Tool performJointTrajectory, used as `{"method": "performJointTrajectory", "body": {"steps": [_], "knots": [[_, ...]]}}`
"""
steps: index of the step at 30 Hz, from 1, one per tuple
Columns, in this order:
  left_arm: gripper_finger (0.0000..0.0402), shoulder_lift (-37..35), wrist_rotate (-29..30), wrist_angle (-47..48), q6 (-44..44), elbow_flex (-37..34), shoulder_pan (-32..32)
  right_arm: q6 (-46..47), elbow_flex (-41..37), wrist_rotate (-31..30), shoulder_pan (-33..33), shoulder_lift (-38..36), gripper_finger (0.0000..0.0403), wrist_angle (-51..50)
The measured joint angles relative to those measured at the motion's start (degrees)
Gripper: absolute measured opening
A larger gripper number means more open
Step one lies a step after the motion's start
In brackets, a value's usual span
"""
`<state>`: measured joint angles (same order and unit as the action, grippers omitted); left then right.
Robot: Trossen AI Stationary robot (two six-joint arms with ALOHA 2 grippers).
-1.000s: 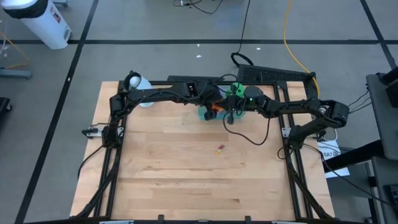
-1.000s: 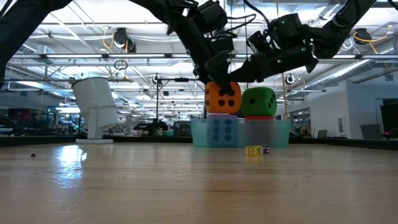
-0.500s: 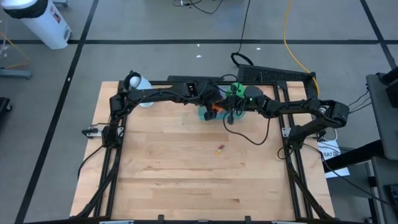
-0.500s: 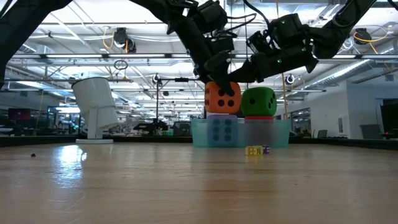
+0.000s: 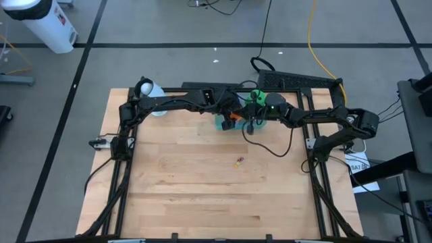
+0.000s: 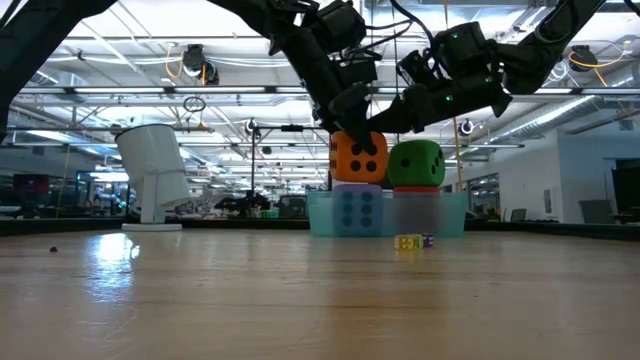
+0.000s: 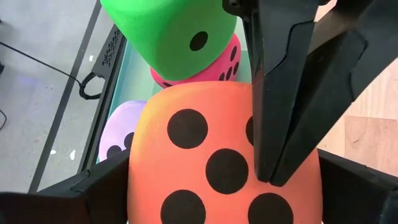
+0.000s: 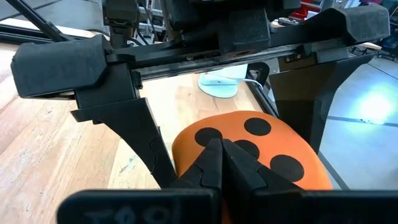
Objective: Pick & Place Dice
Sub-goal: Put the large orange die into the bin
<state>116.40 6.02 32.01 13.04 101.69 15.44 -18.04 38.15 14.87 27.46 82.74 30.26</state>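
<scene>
Your tray [image 6: 388, 215] at table's far edge holds dice: orange [image 6: 358, 157] on purple [image 6: 357, 209], green [image 6: 416, 163] on what looks like red [image 7: 229, 65]. Left gripper [image 7: 227, 180] spread wide around orange; right gripper [image 8: 222, 163] shut, tips touching it.

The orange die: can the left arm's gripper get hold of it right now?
Probably yes: the left gripper already straddles the orange die with open fingers, though the right gripper, shut, presses close from above.

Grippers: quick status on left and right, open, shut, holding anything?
Left gripper: wide open, fingers either side of the orange die; a firm grip cannot be told.
Right gripper: shut, empty, tips at the orange die.
</scene>
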Motion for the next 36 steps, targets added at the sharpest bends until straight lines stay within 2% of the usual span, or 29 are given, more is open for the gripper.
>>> {"method": "performJointTrajectory", "body": {"steps": [27, 36], "knots": [[0.0400, -0.1, 0.3, 1.1, -2.4, 0.0, -0.1, 0.6, -0.1, 0.2, 0.0, -0.1, 0.0000, 0.9], [0.0399, -3.9, -0.6, 0.4, -3.0, -0.2, -0.3, 1.8, 0.0, 1.0, -1.7, -7.0, 0.0000, 1.6]]}}
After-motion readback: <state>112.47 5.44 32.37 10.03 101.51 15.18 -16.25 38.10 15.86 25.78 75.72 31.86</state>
